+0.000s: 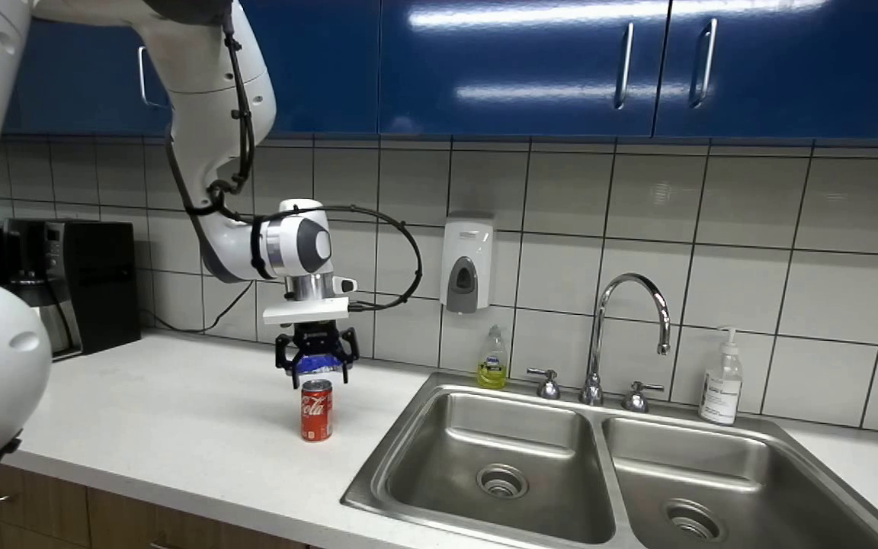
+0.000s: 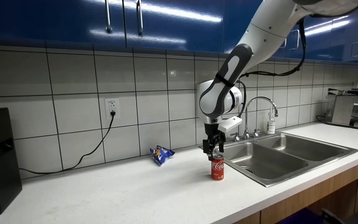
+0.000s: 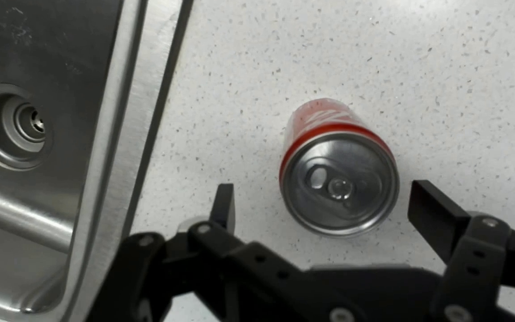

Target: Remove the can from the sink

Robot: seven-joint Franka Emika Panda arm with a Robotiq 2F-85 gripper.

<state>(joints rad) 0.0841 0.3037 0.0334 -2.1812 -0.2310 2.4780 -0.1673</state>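
The red can (image 1: pixel 317 415) with a silver top stands upright on the white counter, beside the sink. It also shows in an exterior view (image 2: pixel 217 169) and from above in the wrist view (image 3: pixel 339 183). The double-basin steel sink (image 1: pixel 383 457) is also in an exterior view (image 2: pixel 263 180), and part of one basin shows at the left of the wrist view (image 3: pixel 125 134). My gripper (image 1: pixel 322 379) is open and empty, pointing down just above the can. In the wrist view its fingertips (image 3: pixel 323 197) lie on either side of the can's top, with gaps on both sides.
A blue snack bag (image 2: pixel 162 154) lies by the tiled wall. The chrome faucet (image 1: pixel 599 335), a yellow soap bottle (image 1: pixel 492 362) and a white pump bottle (image 1: pixel 722 381) stand behind the sink. A black coffee machine (image 1: pixel 96 286) stands at the counter's far end. Blue cabinets (image 1: pixel 523 76) hang overhead.
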